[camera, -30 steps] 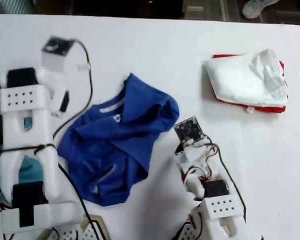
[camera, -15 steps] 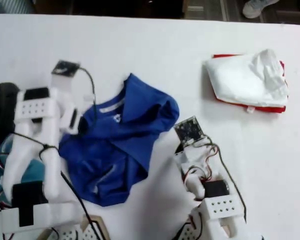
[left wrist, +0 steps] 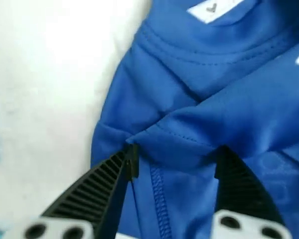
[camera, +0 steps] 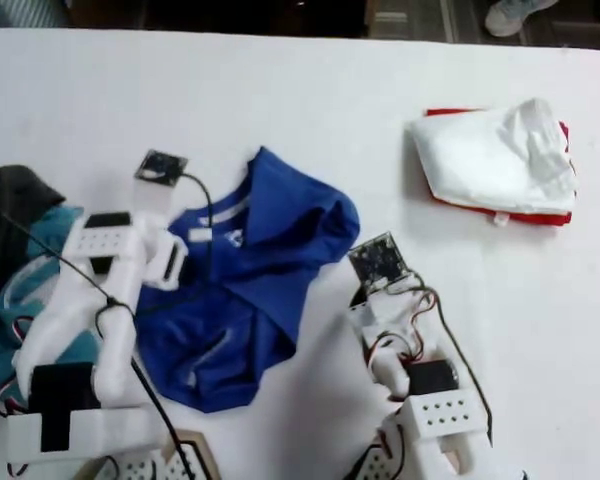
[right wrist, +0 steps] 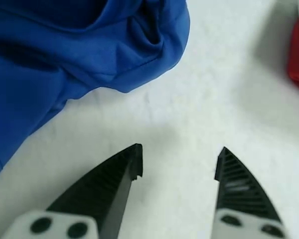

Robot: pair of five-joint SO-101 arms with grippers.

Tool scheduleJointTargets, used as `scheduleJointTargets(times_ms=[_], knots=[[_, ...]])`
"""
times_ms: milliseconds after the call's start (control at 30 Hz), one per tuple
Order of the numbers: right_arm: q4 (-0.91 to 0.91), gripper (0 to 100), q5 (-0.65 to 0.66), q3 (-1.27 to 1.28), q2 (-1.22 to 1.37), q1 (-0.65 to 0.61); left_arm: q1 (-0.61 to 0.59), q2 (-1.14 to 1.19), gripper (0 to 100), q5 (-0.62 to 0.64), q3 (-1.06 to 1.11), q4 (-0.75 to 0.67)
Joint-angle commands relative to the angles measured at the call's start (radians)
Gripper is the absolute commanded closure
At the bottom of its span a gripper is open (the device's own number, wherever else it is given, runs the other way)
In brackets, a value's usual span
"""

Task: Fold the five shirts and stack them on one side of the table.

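High view: left arm (camera: pixel 90 290) has swung onto the crumpled blue shirt (camera: pixel 250 300); folded stack (camera: pixel 495 160) at 2 o'clock. Left wrist: left gripper (left wrist: pixel 177 152) fingers apart astride its fold, grasp likely next. Right wrist: right gripper (right wrist: pixel 179 148) fingers apart above table (right wrist: pixel 189 114)

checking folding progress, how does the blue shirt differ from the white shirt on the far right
The blue shirt lies crumpled and spread out; the white shirt is folded compactly. The blue shirt rests directly on the table; the white shirt sits on a red shirt. The left gripper hangs open over the blue shirt; none is near the white shirt. Both are on the same table.
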Motion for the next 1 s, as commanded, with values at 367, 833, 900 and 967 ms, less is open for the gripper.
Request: scheduleJointTargets(times_ms=[367, 833, 900, 967], knots=[[-0.018, 75.8, -0.008, -0.009, -0.018, 0.008, 0.032, -0.009, 98, 0.005, -0.007, -0.048], [-0.018, 75.8, -0.008, -0.009, -0.018, 0.01, 0.031, -0.014, 97, 0.005, -0.774, 0.601], [-0.018, 75.8, -0.009, -0.009, -0.018, 0.012, 0.032, -0.009, 97, 0.005, -0.926, 0.721], [-0.018, 75.8, -0.011, -0.011, -0.019, 0.028, 0.032, -0.009, 97, 0.005, -1.05, 0.825]])
